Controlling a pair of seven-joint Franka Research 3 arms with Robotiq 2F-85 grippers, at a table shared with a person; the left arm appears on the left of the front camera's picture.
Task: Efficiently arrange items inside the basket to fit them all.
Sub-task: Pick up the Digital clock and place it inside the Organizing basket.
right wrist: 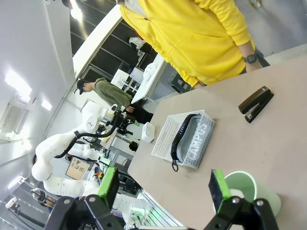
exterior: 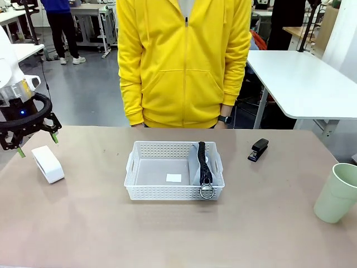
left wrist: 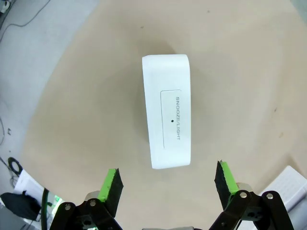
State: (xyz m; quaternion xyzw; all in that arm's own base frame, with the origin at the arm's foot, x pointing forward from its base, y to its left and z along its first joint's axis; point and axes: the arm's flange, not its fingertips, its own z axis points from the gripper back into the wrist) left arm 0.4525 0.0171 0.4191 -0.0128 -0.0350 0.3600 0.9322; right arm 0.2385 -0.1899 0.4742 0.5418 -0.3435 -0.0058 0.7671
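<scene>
On the table point(exterior: 167, 237) the white basket point(exterior: 162, 193) sits in the middle. The grey pouch point(exterior: 196, 167) stands in it on its long edge against the wall at 3 o'clock, so the floor toward 9 o'clock is free. The left gripper point(exterior: 38, 144) hangs with jaws spread wide above the white box point(left wrist: 167, 110), which lies on the table at 9 o'clock from the basket, well apart. In the left wrist view the box runs from 12 to 6 o'clock and sits a little toward 12 from the green pads point(left wrist: 112, 186). I judge the gripper should go forward first, descend straight, then close across the narrow width near the middle. The pale green cup point(exterior: 336, 192) stands at 4 o'clock, near the right gripper point(right wrist: 163, 183), whose jaws are spread too. The black stapler point(exterior: 258, 150) lies at 2 o'clock.
</scene>
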